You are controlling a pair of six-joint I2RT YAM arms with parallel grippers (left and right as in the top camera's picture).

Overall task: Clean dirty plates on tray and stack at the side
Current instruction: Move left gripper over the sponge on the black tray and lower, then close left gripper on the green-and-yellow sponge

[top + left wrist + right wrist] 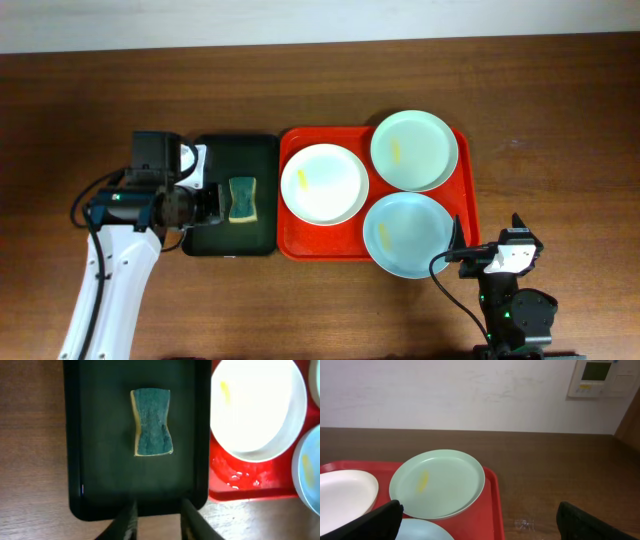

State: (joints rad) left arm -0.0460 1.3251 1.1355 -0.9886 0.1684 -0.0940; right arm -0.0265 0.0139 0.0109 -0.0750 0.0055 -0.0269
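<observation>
Cleaning isn't begun: 3 dirty plates (323, 183) are laid on the red tray (290, 246), none stacked beside it. Sponge (243, 200) left of tray is untouched. Left gripper (159, 507) part-open, right gripper (480, 510) wide, both empty.

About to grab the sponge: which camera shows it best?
Left wrist view: the sponge lies whole and large on the dark green tray, nothing covering it. Overhead shows it whole but small. Right wrist view does not show it.
</observation>
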